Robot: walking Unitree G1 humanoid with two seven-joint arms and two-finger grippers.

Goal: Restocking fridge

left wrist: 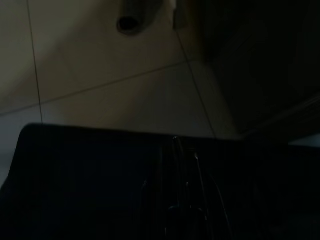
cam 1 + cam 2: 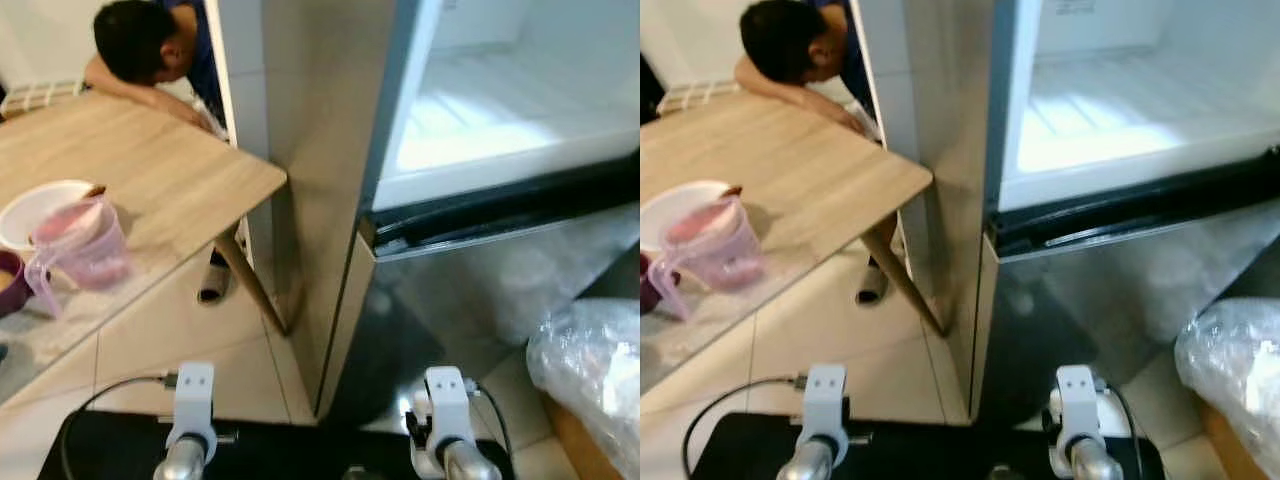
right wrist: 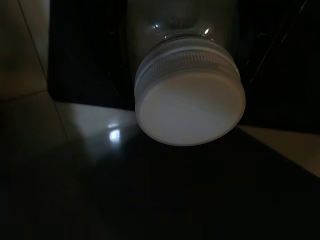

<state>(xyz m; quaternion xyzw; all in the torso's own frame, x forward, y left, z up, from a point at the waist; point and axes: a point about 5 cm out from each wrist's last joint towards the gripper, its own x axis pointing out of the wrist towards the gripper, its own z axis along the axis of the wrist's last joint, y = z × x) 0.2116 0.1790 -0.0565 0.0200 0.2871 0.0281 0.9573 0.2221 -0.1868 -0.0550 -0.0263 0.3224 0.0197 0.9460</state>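
Jar (image 3: 190, 90) with white lid sits clamped in right pincer; left pincer's opening cannot be told.

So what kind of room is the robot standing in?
Most likely a home kitchen or dining corner. There's a tall fridge with its upper door open, a wooden table holding a plastic jug and a bowl, a tiled floor, and a person leaning on the table.
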